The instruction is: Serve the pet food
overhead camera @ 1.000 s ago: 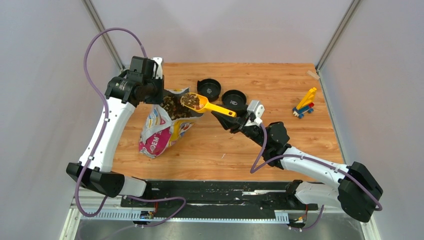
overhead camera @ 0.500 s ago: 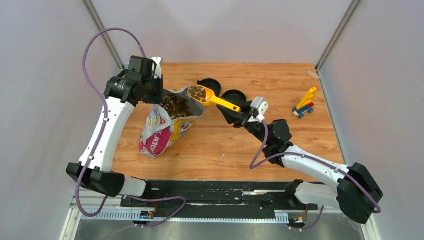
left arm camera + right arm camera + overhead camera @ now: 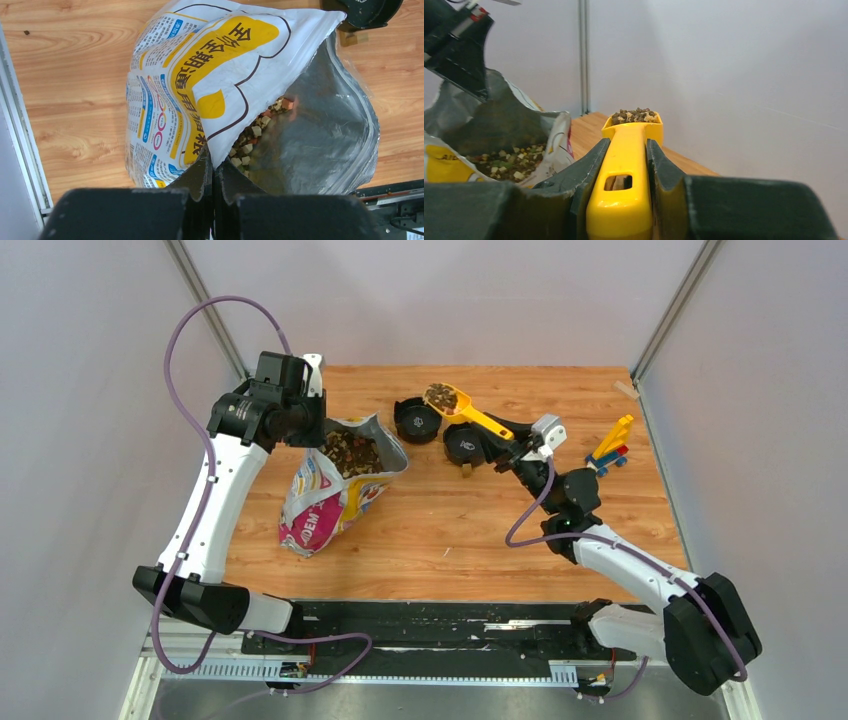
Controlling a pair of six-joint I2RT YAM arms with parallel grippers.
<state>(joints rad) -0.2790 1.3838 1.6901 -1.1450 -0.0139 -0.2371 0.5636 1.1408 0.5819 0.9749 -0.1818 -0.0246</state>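
Note:
The pet food shows as mixed brown kibble in the open mouth of the printed bag (image 3: 328, 495) and as a heap (image 3: 440, 395) in the bowl of the yellow scoop (image 3: 468, 415). My right gripper (image 3: 512, 441) is shut on the scoop's handle (image 3: 626, 170), holding the loaded scoop level in the air near two black bowls (image 3: 417, 421) (image 3: 467, 443). Kibble (image 3: 634, 115) is piled at the scoop's far end. My left gripper (image 3: 215, 162) is shut on the bag's rim (image 3: 222, 145), holding the mouth open over the kibble inside (image 3: 256, 134).
A small stack of coloured toy blocks (image 3: 610, 451) stands at the right of the wooden table (image 3: 430, 540). A small beige scrap (image 3: 466, 473) lies by the right bowl. Grey walls close in the back and sides. One black bowl's edge (image 3: 362, 11) shows beyond the bag.
My right arm has carried the loaded scoop out of the bag's mouth, to the right, to the black bowls. The left gripper and bag have stayed put.

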